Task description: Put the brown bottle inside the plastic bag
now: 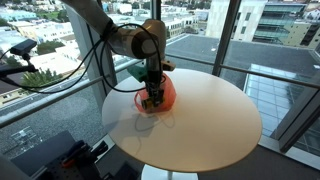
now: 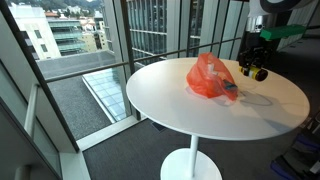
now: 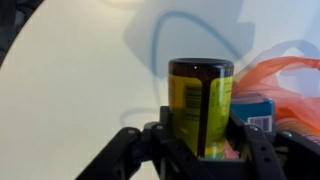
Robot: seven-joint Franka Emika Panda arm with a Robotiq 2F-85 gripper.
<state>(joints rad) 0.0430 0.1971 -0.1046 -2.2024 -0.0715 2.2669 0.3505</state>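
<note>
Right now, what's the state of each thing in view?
Bottle: sideways, gripped, outside the bag.
Gripper: shut on bottle.
Bag: crumpled on table, opening not visible.
Blue box: at the bag; cannot tell if inside or beside it.

Brown bottle [image 3: 200, 100] in gripper [image 3: 202, 138], orange bag [image 3: 292, 82] rt.

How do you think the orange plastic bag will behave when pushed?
The orange plastic bag looks thin and crumpled, so it will probably fold rather than resist. Loose on the smooth table, it may slide ahead of the brown bottle.
</note>
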